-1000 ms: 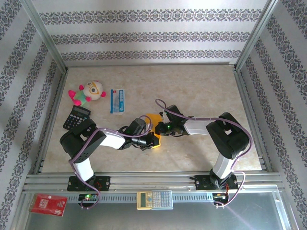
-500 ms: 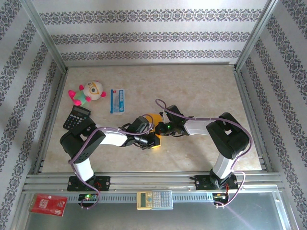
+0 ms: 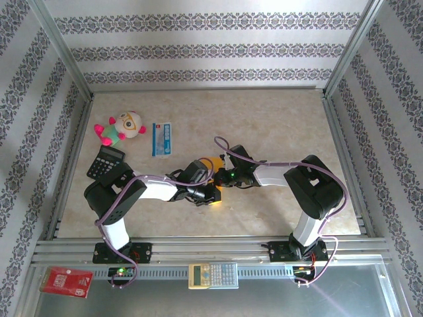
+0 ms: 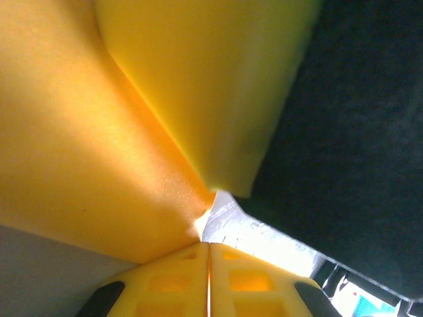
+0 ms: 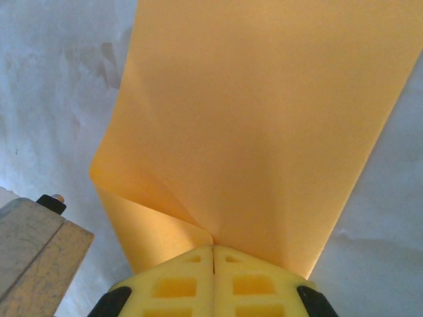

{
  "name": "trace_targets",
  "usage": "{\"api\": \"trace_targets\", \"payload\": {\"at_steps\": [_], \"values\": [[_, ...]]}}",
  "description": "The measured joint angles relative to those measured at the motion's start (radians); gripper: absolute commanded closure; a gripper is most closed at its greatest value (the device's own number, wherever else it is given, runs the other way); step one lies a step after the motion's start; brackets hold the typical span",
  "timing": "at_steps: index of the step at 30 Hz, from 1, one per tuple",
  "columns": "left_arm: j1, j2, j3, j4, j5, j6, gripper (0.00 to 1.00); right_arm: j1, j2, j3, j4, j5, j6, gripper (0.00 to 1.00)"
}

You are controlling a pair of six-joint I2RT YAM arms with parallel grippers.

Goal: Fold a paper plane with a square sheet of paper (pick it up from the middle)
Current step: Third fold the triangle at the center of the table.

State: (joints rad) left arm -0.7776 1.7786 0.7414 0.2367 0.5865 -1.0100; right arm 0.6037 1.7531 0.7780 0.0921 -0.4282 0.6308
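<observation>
A pale marbled table [image 3: 277,125] sits inside patterned walls, and near its middle the orange-yellow sheet of paper [image 3: 213,162] lies between the two arms. The left gripper [image 4: 209,246] is slightly open at the sheet where two panels meet in a crease. The right gripper [image 5: 213,247] is pinched closed on an edge, from which the paper curls up and away. This looks like an early fold being formed, so what matters, I judge, is bringing the edges together evenly. That means moving both grippers in step, holding the sheet lightly taut without tearing it, and keeping it on the table before pressing the crease flat. Both arms reach inward from their bases with forearms low over the table, and the wrists meet almost nose to nose at the paper. A blue-and-white packet [image 3: 162,139] lies apart, farther back on the left.
</observation>
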Motion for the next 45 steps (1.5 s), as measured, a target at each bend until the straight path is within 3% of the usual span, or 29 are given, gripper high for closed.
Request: {"api": "trace_targets", "payload": {"at_steps": [11,18,24,45], "values": [[0.008,-0.104,-0.03,0.004,-0.002,0.026,0.84,-0.006,0.0,-0.003,0.007,-0.008,0.003,0.97],[0.118,-0.18,-0.087,0.037,0.014,0.021,0.87,-0.011,0.001,-0.003,0.01,-0.009,0.007,0.97],[0.183,-0.173,-0.082,0.038,0.014,0.019,0.87,-0.011,0.002,-0.003,0.011,-0.011,0.007,0.97],[0.212,-0.008,0.022,-0.009,0.011,0.077,0.87,-0.013,0.004,-0.003,0.014,-0.019,0.006,0.95]]}}
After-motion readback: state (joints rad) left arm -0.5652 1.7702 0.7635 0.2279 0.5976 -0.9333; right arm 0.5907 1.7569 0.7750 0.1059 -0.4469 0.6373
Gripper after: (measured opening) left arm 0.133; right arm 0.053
